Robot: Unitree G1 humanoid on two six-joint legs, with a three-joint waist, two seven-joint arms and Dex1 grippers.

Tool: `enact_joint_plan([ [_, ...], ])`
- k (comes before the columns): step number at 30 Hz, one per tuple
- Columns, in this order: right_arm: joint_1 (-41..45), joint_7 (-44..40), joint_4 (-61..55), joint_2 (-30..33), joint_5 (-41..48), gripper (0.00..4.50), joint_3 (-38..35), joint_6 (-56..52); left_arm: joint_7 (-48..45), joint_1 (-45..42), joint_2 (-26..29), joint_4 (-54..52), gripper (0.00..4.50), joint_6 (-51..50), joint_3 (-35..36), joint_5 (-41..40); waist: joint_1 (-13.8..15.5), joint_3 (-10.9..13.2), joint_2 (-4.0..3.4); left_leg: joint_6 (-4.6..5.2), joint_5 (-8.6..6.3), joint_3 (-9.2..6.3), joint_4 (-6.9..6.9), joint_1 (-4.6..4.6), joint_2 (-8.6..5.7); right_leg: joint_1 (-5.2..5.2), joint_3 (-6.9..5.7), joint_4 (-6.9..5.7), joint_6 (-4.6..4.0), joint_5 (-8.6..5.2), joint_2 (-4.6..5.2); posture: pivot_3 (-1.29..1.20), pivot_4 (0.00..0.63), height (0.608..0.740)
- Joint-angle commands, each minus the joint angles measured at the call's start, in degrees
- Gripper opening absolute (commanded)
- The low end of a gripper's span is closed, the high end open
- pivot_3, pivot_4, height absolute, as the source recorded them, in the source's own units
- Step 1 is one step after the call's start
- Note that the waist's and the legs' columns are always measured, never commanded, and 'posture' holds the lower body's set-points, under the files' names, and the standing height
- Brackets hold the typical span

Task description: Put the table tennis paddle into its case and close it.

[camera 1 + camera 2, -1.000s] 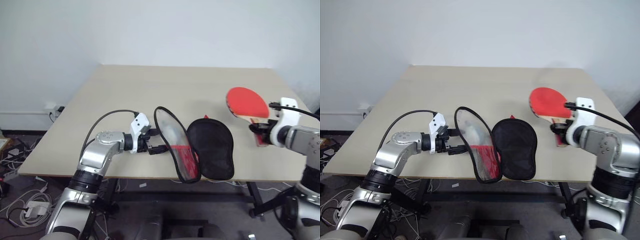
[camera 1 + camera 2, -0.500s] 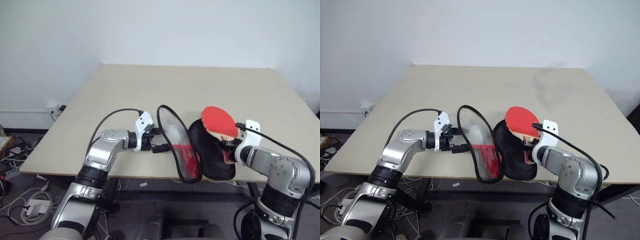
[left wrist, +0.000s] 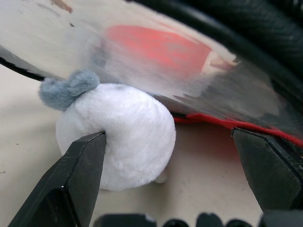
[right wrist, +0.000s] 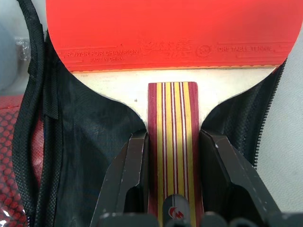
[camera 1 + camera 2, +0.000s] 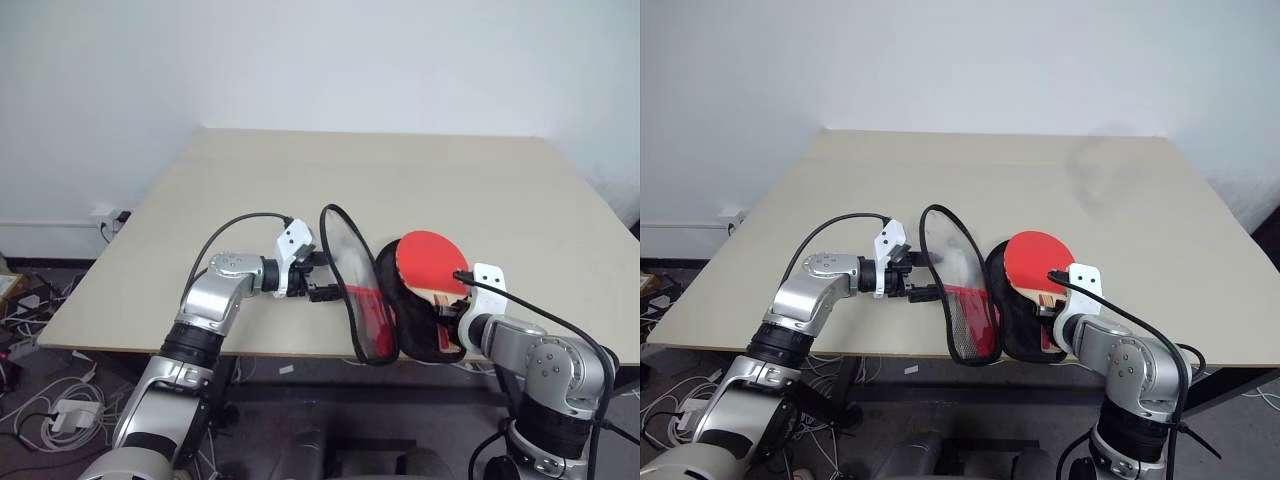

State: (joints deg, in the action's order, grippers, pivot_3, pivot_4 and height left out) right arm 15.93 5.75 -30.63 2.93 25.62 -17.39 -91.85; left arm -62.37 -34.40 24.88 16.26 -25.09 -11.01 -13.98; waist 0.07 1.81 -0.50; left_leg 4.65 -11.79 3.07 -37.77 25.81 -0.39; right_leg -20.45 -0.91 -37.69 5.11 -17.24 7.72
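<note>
Right tool (image 4: 171, 156) clenched on the paddle (image 5: 432, 266) handle; red face lies over the case (image 5: 405, 300)'s black lining, long axis running away from that tool. Left tool (image 3: 175, 161) spread wide beside the raised flap, gripping nothing.

Case (image 5: 420, 320) open at table (image 5: 400, 180) near edge; paddle (image 5: 430, 265) over its right half; flap upright left.
</note>
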Motion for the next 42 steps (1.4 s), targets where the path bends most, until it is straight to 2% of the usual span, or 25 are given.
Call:
enact_joint_plan([
  [1, 1.1, -0.5, -2.4, -0.3, 2.4, 1.14, 0.9, -0.7, -0.1, -1.4, 0.2, -0.8, 4.5, 0.7, 0.4, 0.1, 0.0, 0.0, 0.0, 0.0, 0.0, 0.0, 0.0, 0.0, 0.0, 0.0, 0.0, 0.0, 0.0, 0.0, 0.0, 0.0, 0.0, 0.715],
  [8, 3.1, -0.6, -4.3, 1.7, 4.7, 1.14, 1.4, -0.7, 0.4, -1.0, 0.0, -1.2, 4.5, 0.5, 0.5, 0.2, 0.0, 0.0, -0.01, 0.03, 0.02, 0.01, 0.01, 0.0, 0.02, -0.02, 0.02, 0.0, 0.0, 0.0, -0.02, 0.0, 0.0, 0.715],
  [19, -1.3, 2.3, -3.3, 3.9, 5.0, 1.14, 0.8, -0.7, 0.5, -0.8, 0.3, -1.7, 4.5, 0.2, 0.7, -0.1, 0.0, 0.0, 0.0, 0.1, 0.05, -0.01, 0.01, 0.0, 0.02, -0.02, 0.01, 0.0, 0.0, 0.0, -0.01, 0.0, 0.0, 0.715],
  [28, -2.3, 4.2, -2.7, 1.5, 4.6, 1.14, 0.1, -0.7, 0.4, -1.3, -0.2, -1.3, 4.5, 0.2, 0.3, 0.0, 0.2, 0.0, 0.0, 0.11, 0.05, -0.05, 0.0, 0.0, 0.01, 0.02, -0.02, 0.01, 0.0, 0.0, 0.01, 0.0, 0.0, 0.715],
  [31, -2.0, 4.8, -1.9, 0.6, 3.9, 2.21, 0.3, -0.7, 0.3, -1.3, -0.2, -1.4, 4.5, 0.2, 0.3, 0.0, 0.2, 0.0, 0.01, 0.11, 0.05, -0.05, -0.01, 0.0, 0.01, 0.03, -0.02, 0.01, 0.0, 0.0, 0.01, 0.0, 0.0, 0.715],
  [33, -1.4, 4.8, -2.2, 0.4, 3.5, 2.76, 0.1, -0.7, 0.2, -1.3, -0.2, -1.4, 4.5, 0.2, 0.2, 0.0, 0.1, 0.0, 0.03, 0.1, 0.04, -0.04, -0.01, -0.01, 0.01, 0.04, -0.02, 0.01, 0.0, 0.0, 0.0, 0.0, 0.0, 0.715],
  [37, 2.2, 1.3, -5.7, 2.8, 3.1, 4.15, -2.9, -0.2, -0.1, -1.4, -0.2, -1.6, 4.5, -0.1, 0.3, -0.2, 0.1, 0.0, 0.02, 0.03, 0.01, -0.03, -0.01, 0.0, 0.01, 0.01, -0.01, 0.0, 0.0, 0.0, 0.01, 0.0, 0.0, 0.715],
  [40, 4.2, -4.1, -9.3, 6.8, 5.7, 4.15, -4.8, 3.0, -0.5, -1.5, -0.3, -2.1, 4.5, -0.9, 0.5, -0.9, 0.1, 0.0, 0.02, 0.11, 0.05, -0.04, -0.01, -0.01, 0.01, 0.02, -0.01, 0.01, 0.0, 0.0, 0.0, 0.0, 0.0, 0.715],
  [42, 8.6, -10.4, -12.4, 9.1, 11.2, 4.15, -10.8, 6.2, -1.1, -1.6, -0.8, -2.9, 4.5, -1.9, 0.4, -1.7, 0.0, 0.0, -0.04, 0.13, 0.05, -0.03, -0.01, 0.0, 0.01, 0.0, -0.01, 0.0, 0.0, 0.0, 0.0, 0.0, 0.0, 0.715],
])
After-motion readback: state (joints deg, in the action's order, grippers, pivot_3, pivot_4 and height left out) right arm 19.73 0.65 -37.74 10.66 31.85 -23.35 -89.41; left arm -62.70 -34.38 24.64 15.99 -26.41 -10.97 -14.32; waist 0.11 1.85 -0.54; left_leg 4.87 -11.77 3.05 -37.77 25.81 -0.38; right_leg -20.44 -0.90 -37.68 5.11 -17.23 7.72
